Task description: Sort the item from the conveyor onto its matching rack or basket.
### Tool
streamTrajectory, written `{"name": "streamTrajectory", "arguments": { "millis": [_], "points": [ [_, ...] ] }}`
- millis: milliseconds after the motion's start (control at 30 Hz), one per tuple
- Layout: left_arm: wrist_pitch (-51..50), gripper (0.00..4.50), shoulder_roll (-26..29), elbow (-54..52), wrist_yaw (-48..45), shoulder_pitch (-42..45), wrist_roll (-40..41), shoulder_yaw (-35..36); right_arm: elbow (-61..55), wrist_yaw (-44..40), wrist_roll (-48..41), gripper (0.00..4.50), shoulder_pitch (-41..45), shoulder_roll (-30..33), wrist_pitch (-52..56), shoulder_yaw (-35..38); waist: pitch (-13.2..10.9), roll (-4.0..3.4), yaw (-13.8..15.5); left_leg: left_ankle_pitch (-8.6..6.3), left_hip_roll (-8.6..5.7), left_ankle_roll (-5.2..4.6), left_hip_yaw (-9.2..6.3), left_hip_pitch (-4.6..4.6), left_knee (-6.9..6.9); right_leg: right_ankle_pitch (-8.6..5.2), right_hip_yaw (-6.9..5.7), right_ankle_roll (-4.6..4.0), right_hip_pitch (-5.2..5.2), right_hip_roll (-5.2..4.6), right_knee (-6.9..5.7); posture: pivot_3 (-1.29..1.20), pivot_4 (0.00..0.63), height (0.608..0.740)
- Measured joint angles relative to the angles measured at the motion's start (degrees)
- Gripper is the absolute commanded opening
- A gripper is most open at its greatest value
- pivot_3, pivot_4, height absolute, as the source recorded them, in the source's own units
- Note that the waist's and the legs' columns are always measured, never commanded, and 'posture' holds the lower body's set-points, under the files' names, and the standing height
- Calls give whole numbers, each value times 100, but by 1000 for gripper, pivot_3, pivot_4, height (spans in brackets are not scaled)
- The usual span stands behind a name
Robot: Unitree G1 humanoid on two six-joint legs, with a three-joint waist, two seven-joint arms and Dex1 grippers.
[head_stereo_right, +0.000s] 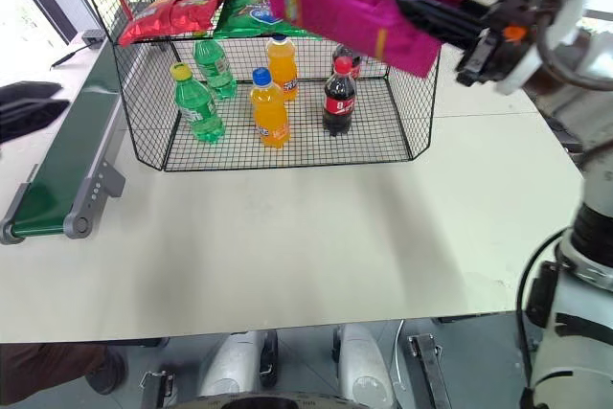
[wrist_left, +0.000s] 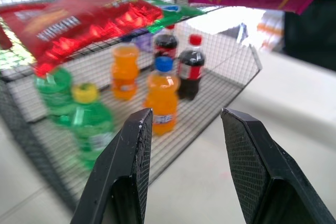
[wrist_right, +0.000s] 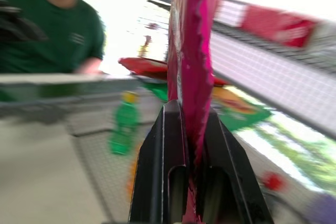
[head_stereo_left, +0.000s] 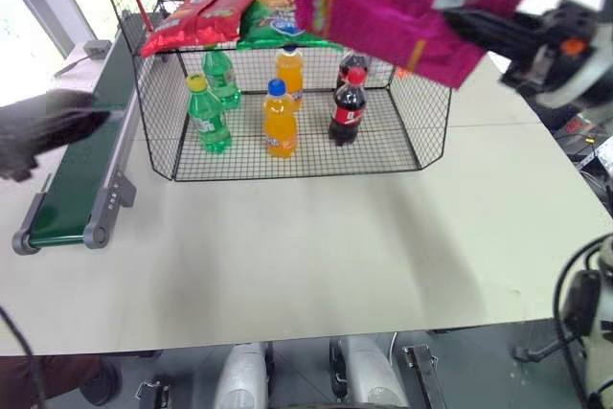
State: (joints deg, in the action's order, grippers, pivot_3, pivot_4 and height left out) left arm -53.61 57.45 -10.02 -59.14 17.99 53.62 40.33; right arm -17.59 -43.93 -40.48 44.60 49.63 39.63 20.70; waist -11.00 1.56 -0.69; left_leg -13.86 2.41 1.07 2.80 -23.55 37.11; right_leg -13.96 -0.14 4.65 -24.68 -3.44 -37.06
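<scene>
Jaws of the right gripper (wrist_right: 191,129) pinch the magenta snack bag (head_stereo_left: 402,2) by one edge, at about the height of the wire cage's upper shelf; it could slip. Left gripper (wrist_left: 184,166) jaws stand apart, empty.

Two red chip bags (head_stereo_left: 203,16) lie overlapping on a wire upper shelf, with a green chip bag (head_stereo_left: 278,26) beside them toward the right. Below, on the grid floor, stand two green soda bottles (head_stereo_left: 207,114), one nearer and one further back, two orange soda bottles (head_stereo_left: 279,119) in the middle, likewise one behind the other, and two dark cola bottles with red caps (head_stereo_left: 349,104) to the right. All of this sits on a pale table (head_stereo_left: 316,246), and a person in a dark green shirt (wrist_right: 52,30) stands beyond it.
</scene>
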Motion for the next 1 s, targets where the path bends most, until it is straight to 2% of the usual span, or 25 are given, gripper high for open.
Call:
{"name": "streamTrajectory", "arguments": {
  "millis": [100,333,467,600,767,1000],
  "points": [
    [-93,2126,-550,-189,447,110,233,-405,43,348,968,0,-166,52,-900,-194,1,1,-5,0,-2,0,1,3,7,1,4,1,4,1,-1,0,150,740],
    [-96,2126,-1266,-561,1092,364,567,-1035,873,919,3500,0,-209,-27,-3200,-1741,1,1,-40,0,-3,0,1,4,5,2,11,3,3,10,-3,0,150,740],
    [-54,2126,-1426,-730,1376,264,670,-1031,2222,1520,5166,0,439,-236,-4321,-2801,1,1,-58,1,-4,1,3,5,8,1,15,0,2,10,-3,0,150,740],
    [37,2126,-1565,-1008,1657,-58,768,-992,3570,2374,6774,0,1289,-390,-4740,-3632,0,1,-38,2,-5,2,1,0,3,-2,16,-5,-3,6,-3,0,150,740],
    [168,2126,-1734,-1245,1971,-414,911,-914,4197,2793,7583,0,1911,-641,-4944,-3922,1,1,-31,2,-6,2,-1,-4,2,1,16,-1,-4,4,0,0,150,740],
    [415,2126,-1785,-1360,2136,-579,954,-930,4635,2557,7739,0,2013,-889,-5024,-4062,1,1,-26,3,-9,4,-2,-2,6,1,15,-2,1,2,0,0,150,740]
  ]
}}
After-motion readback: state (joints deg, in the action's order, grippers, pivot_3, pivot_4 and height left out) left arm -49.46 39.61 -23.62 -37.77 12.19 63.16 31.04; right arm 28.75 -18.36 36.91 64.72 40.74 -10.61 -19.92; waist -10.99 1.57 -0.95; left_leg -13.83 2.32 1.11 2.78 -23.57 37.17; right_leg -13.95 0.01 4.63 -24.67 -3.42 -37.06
